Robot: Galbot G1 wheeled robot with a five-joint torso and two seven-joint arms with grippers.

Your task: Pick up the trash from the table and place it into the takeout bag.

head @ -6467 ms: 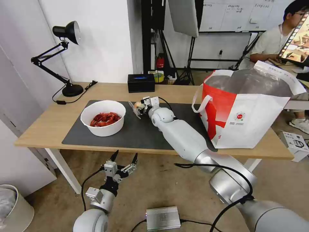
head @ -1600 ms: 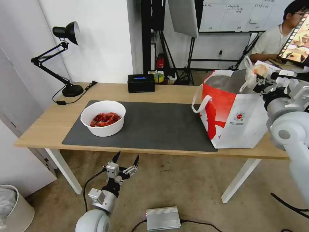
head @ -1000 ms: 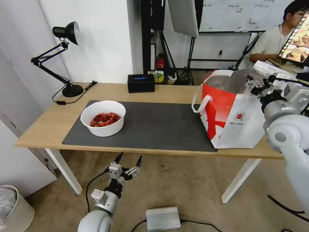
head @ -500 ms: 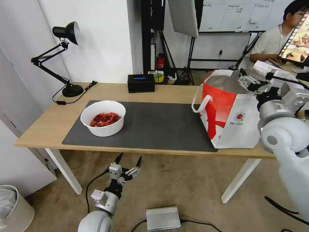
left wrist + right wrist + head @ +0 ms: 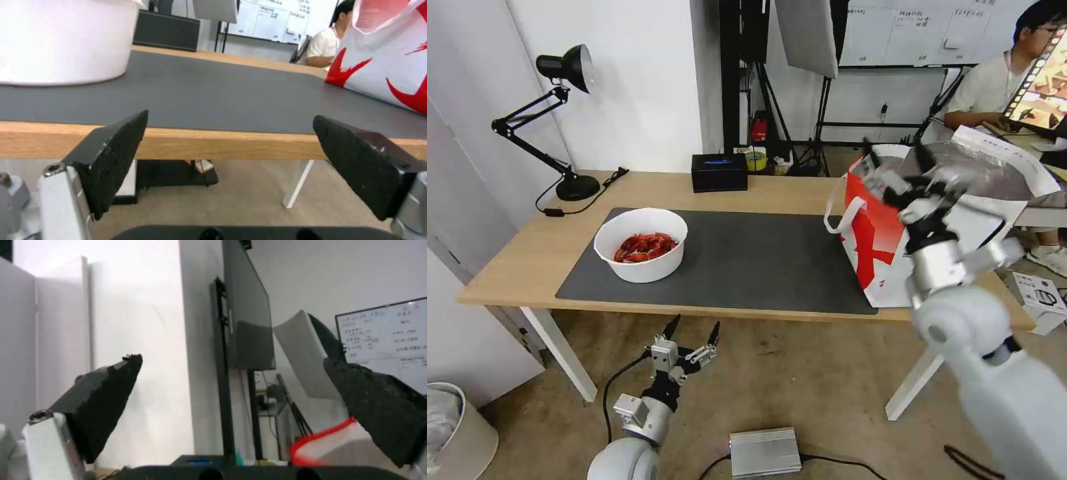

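Nearest, the left gripper point(image 5: 690, 335) is parked low in front of the table's near edge, jaws spread wide and empty, pointing level at the table point(image 5: 514, 267) from about the height of its rim. On the dark grey mat point(image 5: 747, 267), left of centre, sits the one piece of trash visible on the mat: the white round bowl of red crayfish shells point(image 5: 640, 244). At the right end of the table stands the white-and-red takeout bag point(image 5: 940, 257), mouth up, foil lining showing. The right gripper point(image 5: 897, 172) hangs in front of the bag's upper left rim, fingers apart and gripping nothing.

The step in hand looks like the swing from the bag toward the bowl. To do it well, clear the bag's rim and its white strap handle point(image 5: 844, 213) before dropping, and take the bowl level by its wall so the shells do not spill.

The right gripper is smeared by motion, so its exact opening is hard to read in the head view; the wrist view shows the pads well apart. The bag's contents are hidden behind its wall and the arm.
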